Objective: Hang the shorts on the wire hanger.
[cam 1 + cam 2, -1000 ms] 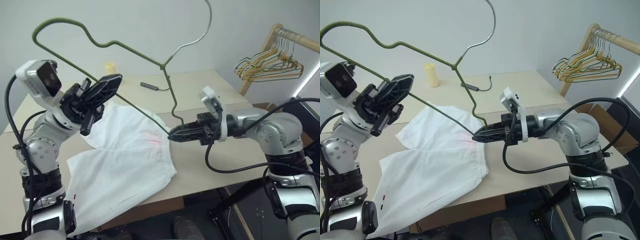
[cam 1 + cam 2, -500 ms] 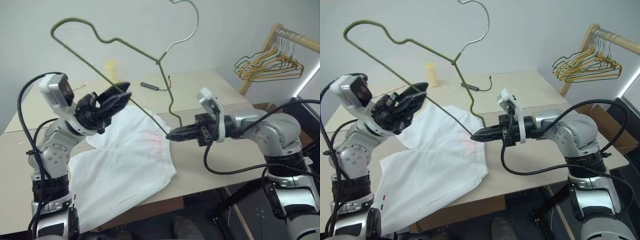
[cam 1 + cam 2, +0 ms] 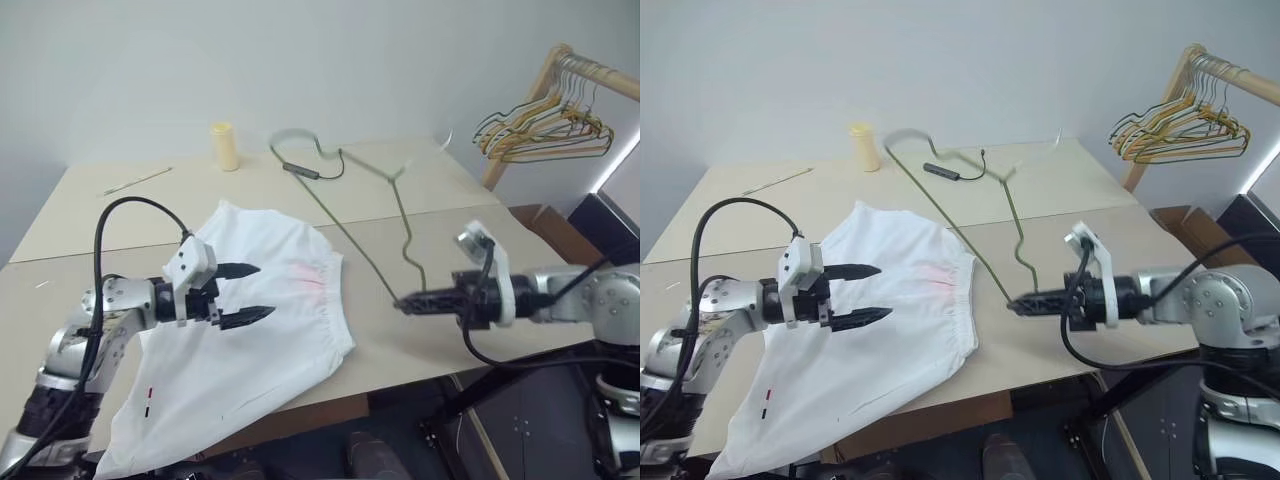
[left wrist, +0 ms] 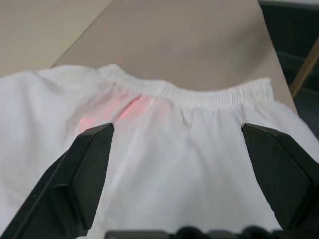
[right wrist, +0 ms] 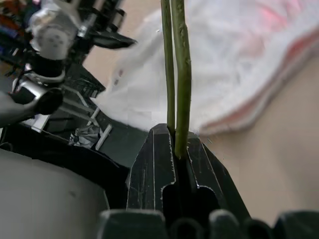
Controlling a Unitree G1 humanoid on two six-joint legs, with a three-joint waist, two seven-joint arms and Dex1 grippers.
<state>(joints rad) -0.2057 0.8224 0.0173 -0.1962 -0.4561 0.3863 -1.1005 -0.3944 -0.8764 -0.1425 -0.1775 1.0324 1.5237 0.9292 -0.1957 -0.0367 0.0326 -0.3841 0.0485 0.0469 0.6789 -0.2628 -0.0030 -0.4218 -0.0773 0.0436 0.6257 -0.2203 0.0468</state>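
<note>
Your right gripper (image 3: 402, 301) pinches the wire hanger (image 3: 352, 222) at one corner, low over the bench (image 3: 420, 170), while your left gripper (image 3: 247, 293) gapes above the shorts (image 3: 262, 330), apparently ready to grab them.

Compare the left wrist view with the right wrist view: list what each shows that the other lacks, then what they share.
Left wrist view: the shorts' gathered waistband seen whole, and the left gripper's two fingers spread wide above the fabric, holding nothing.

Right wrist view: the wire hanger, its green wires pinched in the shut right gripper, with the left gripper open in the background.

Both: the white shorts with their pink mark, lying on the tan table.
</note>
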